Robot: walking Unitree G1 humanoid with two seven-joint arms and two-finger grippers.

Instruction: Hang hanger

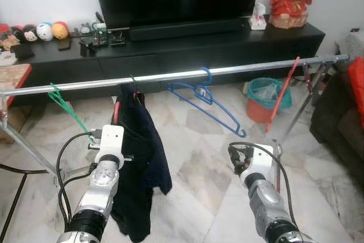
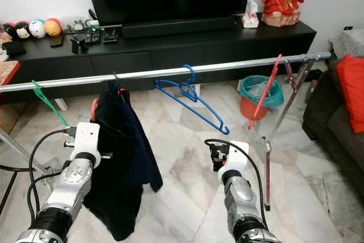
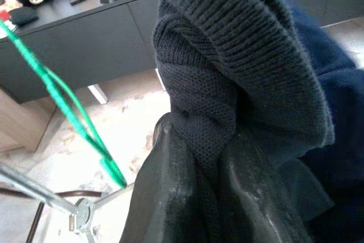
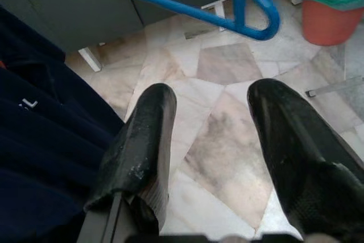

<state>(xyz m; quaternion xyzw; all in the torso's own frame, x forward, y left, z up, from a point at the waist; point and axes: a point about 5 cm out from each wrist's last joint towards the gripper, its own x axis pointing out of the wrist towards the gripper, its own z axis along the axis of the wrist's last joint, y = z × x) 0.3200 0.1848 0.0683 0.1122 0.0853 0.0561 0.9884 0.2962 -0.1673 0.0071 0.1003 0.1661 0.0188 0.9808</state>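
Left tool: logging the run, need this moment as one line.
left tool: shut on dark garment | garment on rail | right tool: open, empty, below blue hanger

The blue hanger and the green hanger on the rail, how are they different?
The blue hanger hangs near the middle of the rail; the green hanger hangs toward the robot's left end. The blue one looks thicker and wider, the green one thin and narrow. The blue one hangs right of the dark garment, the green one left. Both are bare and hooked on the rail.
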